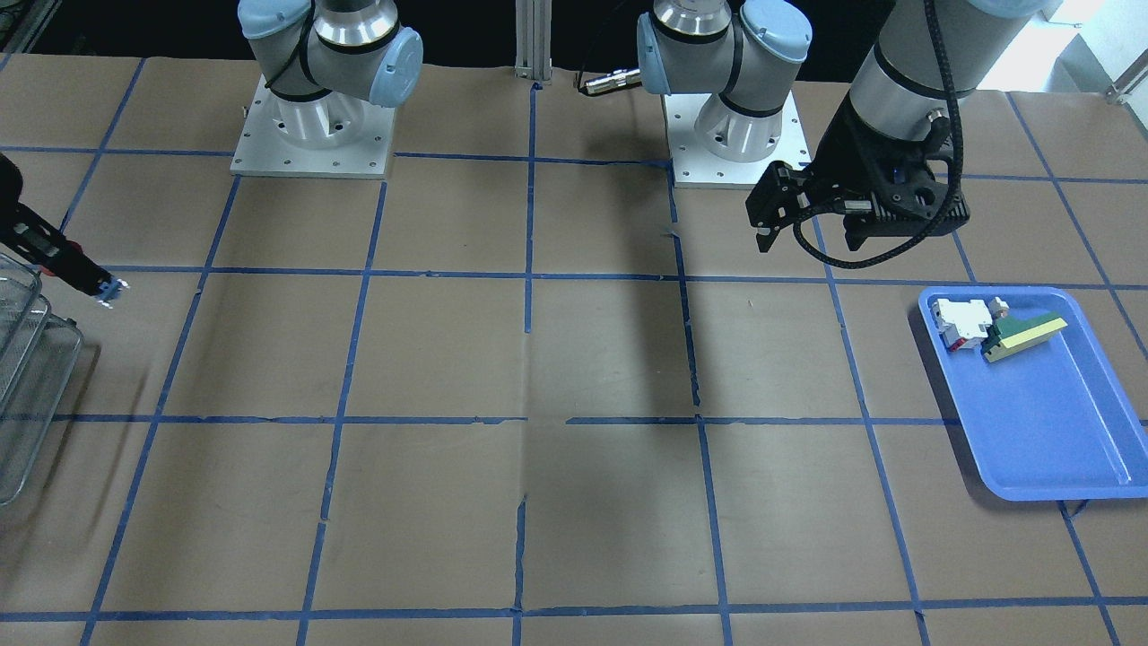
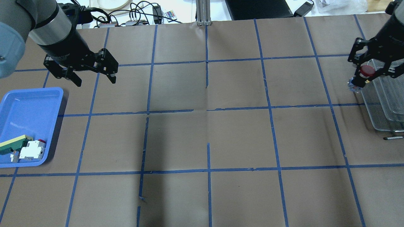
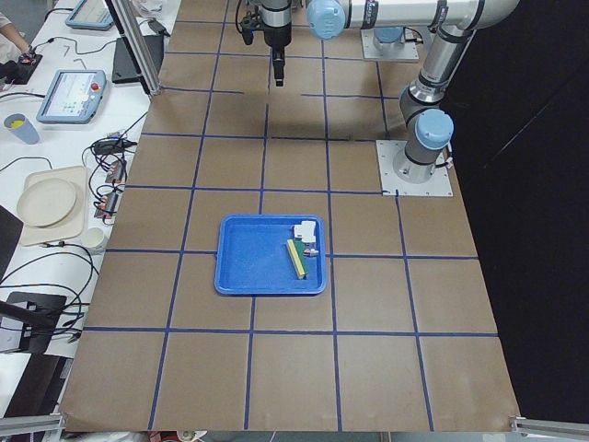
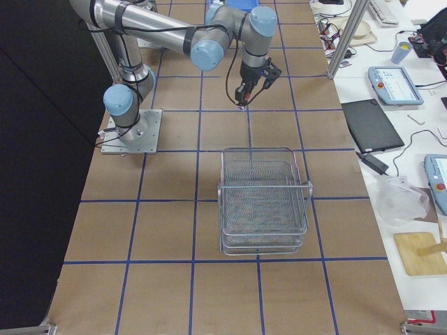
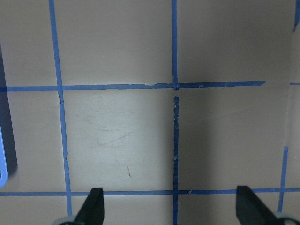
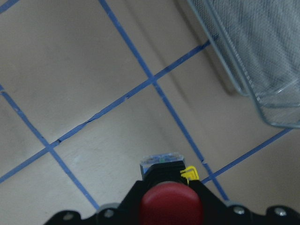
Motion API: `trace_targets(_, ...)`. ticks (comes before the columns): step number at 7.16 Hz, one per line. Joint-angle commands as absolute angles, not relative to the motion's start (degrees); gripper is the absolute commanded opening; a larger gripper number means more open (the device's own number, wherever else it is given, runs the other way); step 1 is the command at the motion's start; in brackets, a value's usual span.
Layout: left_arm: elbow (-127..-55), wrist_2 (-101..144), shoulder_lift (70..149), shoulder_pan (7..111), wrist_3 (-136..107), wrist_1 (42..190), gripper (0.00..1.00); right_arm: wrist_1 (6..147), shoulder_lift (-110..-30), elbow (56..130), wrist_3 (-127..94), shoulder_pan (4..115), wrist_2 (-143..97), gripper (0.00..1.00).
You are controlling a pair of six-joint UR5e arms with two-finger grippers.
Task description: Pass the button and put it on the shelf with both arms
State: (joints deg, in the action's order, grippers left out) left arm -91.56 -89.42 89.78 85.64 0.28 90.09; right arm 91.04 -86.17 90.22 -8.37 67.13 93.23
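My right gripper (image 2: 363,77) is shut on the button (image 2: 366,71), red head up and bluish rear block down, held above the table right beside the near end of the wire shelf (image 2: 386,104). In the right wrist view the button (image 6: 168,199) sits between the jaws, with the shelf (image 6: 253,56) at the upper right. The front view shows the button's blue end (image 1: 109,289) next to the shelf (image 1: 27,377). My left gripper (image 2: 94,80) is open and empty, above the table just beyond the blue tray (image 2: 28,107); its fingertips (image 5: 93,206) show over bare paper.
The blue tray (image 1: 1058,431) holds a white-and-red switch (image 1: 960,323) and a green-and-yellow wedge part (image 1: 1022,334). Blue tape lines grid the brown paper. Cables, tablets and a laptop (image 4: 367,124) lie beyond the far table edge.
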Motion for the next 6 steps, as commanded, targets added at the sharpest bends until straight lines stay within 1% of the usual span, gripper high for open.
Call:
trace_targets(1,-92.11,-89.91,89.38,85.69,-0.79,90.35,1.00,91.58,-83.67,85.08,2.64,64.69,96.68,0.03)
trace_targets(2,-92.64,-89.82,88.95,86.31,-0.79,90.88,1.00,94.13,-82.27,84.37,9.05,64.16,96.94,0.03)
trace_targets(4,-92.72,-89.82,89.12,86.31,-0.79,90.09,1.00,98.61,-79.72,83.76,14.41,61.08,96.77,0.03)
trace_targets(6,-92.11,-90.09,89.38,86.31,-0.88,90.44,1.00,102.30,-79.19,84.02,18.37,60.29,96.68,0.03)
